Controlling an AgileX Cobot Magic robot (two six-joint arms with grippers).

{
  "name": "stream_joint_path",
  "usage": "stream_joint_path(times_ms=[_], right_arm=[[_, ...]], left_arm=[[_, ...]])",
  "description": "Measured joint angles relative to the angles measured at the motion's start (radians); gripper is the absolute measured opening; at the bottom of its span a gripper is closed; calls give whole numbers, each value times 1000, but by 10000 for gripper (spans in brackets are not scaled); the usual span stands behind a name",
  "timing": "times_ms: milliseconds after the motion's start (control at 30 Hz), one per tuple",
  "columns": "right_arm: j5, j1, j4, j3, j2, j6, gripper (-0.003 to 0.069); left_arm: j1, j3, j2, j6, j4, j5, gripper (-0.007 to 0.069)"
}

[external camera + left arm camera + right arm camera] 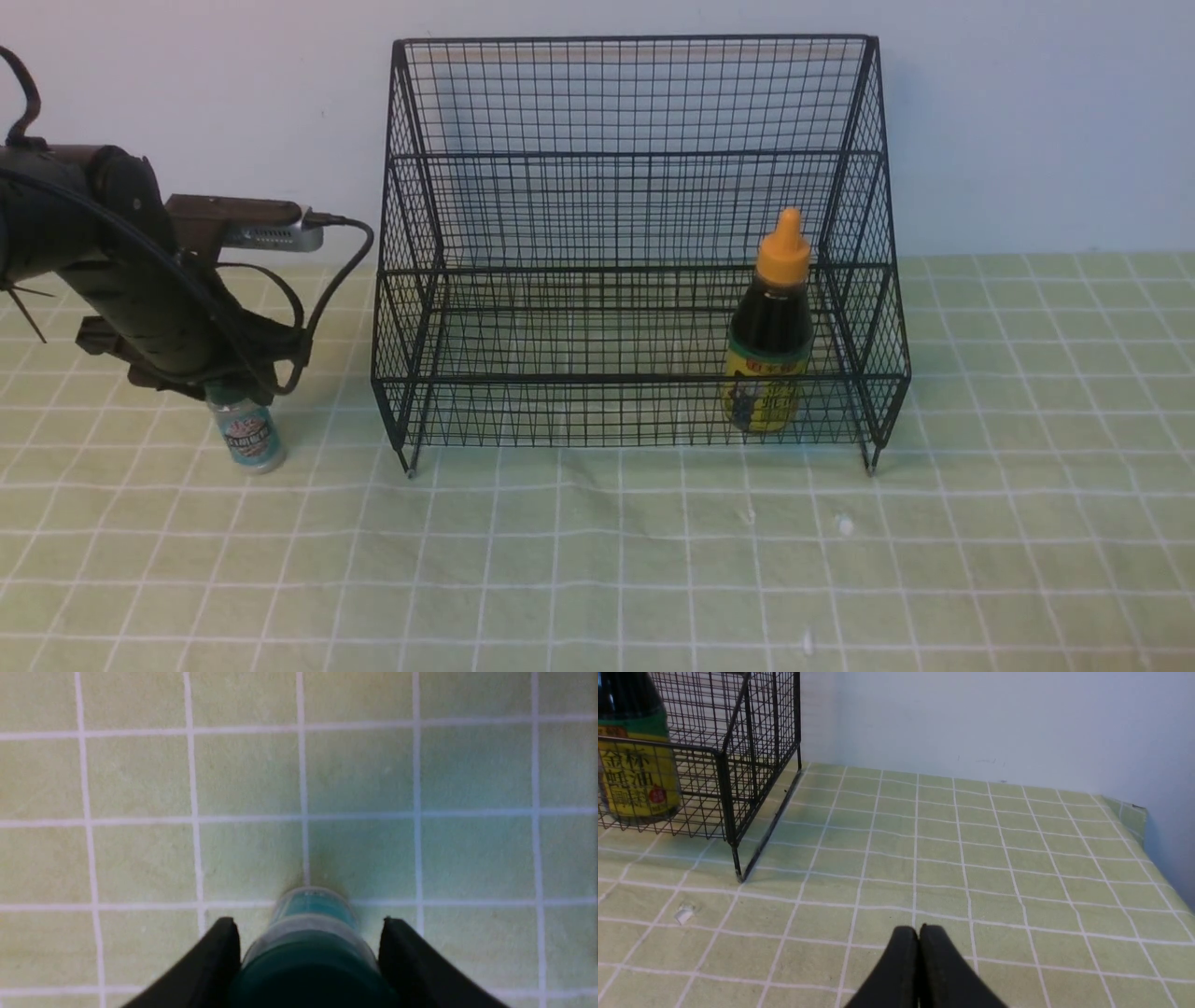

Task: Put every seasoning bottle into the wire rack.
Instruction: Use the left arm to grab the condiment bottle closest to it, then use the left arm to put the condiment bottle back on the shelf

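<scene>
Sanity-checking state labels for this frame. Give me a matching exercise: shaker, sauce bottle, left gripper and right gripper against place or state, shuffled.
1 shaker
2 sauce bottle
3 left gripper
4 right gripper

A shut, empty
B standing in the wire rack's lower tier
C outside the rack, to its left
D fingers against the shaker's cap

Pairs: 1-C, 2-B, 3-D, 4-A

A: Work surface?
B: Covered with pale green tablecloth (1027, 560); white grid lines; slightly creased.
A: Background?
B: Plain pale blue-grey wall (1027, 121), rising directly behind the cloth's far edge.
A: Debris?
B: Small white specks (845, 527), scattered on the cloth right of centre.
A: Cloth boundary?
B: Folded down at far right corner (1132, 816).
</scene>
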Motion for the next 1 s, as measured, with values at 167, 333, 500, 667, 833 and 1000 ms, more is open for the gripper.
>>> stream_joint_path(times_ms=[167, 333, 500, 667, 833, 1000], right_arm=[[0, 0, 0, 0, 0, 0, -12], [0, 0, 0, 0, 0, 0, -12], [0, 0, 0, 0, 0, 0, -12], [0, 0, 0, 0, 0, 0, -12], [0, 0, 0, 0, 0, 0, -12], [0, 0, 0, 0, 0, 0, -12]], left_arm=[[0, 0, -117, 8, 26, 71, 341], [-5, 0, -280, 13, 9, 79, 341], [-75, 0, -459, 29, -38, 92, 341], [-252, 0, -521, 40, -68, 55, 341], [-336, 0, -439, 41, -69, -17, 341], [-358, 0, -332, 41, -69, -70, 341]])
